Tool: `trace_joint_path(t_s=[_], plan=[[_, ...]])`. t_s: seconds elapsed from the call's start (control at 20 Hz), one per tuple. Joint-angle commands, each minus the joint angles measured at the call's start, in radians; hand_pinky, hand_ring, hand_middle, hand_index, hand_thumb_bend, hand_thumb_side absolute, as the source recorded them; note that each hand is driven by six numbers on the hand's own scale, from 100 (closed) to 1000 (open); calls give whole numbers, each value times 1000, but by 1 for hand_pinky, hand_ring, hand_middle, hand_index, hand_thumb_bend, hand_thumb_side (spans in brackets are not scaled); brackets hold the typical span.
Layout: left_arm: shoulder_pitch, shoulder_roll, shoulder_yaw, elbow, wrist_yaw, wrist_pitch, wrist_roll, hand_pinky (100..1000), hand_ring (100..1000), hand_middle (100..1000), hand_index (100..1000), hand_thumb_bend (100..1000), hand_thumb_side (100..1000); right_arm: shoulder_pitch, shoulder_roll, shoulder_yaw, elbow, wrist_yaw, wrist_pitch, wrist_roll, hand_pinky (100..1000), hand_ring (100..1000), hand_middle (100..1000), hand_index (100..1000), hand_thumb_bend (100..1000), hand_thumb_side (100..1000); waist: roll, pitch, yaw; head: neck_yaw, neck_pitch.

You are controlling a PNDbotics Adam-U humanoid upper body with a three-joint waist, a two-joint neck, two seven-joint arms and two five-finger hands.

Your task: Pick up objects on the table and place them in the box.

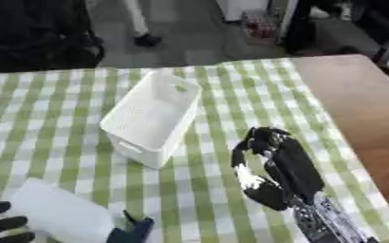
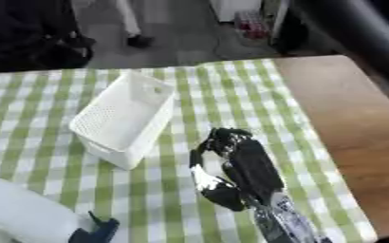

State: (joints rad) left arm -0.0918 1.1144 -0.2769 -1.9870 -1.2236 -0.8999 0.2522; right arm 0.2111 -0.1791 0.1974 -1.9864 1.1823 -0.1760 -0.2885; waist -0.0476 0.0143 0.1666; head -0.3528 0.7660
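White perforated box sits centre frame on the green checked tablecloth, apparently empty. Left hand, lower left, fingers curled round a white spray bottle. Right hand hovers open, lower right. Advise carrying the bottle over the box rim before release

green checked tablecloth, wooden table

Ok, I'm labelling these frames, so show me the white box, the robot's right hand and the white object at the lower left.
white box (image 1: 152,114): left eye view, on its inner floor.
right hand (image 1: 285,166): left eye view, on the back of the hand.
white object (image 1: 61,213): left eye view, on its top surface.
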Motion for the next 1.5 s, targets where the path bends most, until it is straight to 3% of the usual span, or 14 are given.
trace_joint_path(t_s=[0.05, 0.35, 0.5, 1.0, 1.3, 1.5], plan=[[-28, 42, 10, -6, 0, -7, -33, 985, 985, 914, 979, 196, 1000, -9, -19, 6, -14, -2, -4, 4, 508, 390, 453, 555, 100, 1000, 8, -1, -6, -7, -23], [-106, 34, -34, 84, 44, -7, -124, 993, 982, 889, 952, 204, 1000, -23, -31, 11, -14, -14, -18, 10, 508, 389, 453, 555, 100, 1000, 12, 5, -23, 11, -38], [-141, 26, -51, 131, 68, -7, -157, 970, 937, 855, 957, 283, 1000, -31, -38, 8, -14, -22, -24, 9, 508, 389, 453, 555, 100, 1000, 14, 8, -29, 10, -43], [-188, 14, -82, 204, 147, -7, -232, 954, 922, 857, 956, 250, 1000, -49, -59, 4, -14, -46, -46, 10, 508, 389, 453, 555, 100, 1000, 22, 12, -47, 11, -46], [-216, 4, -117, 223, 214, -7, -325, 946, 920, 857, 943, 247, 1000, -58, -71, 2, -14, -58, -56, 12, 508, 389, 453, 556, 100, 1000, 28, 14, -59, 75, -25], [-236, -4, -125, 238, 237, -7, -363, 951, 925, 858, 946, 250, 1000, -68, -80, -2, -14, -69, -63, 13, 509, 390, 454, 557, 100, 1000, 31, 16, -67, 70, -29]])
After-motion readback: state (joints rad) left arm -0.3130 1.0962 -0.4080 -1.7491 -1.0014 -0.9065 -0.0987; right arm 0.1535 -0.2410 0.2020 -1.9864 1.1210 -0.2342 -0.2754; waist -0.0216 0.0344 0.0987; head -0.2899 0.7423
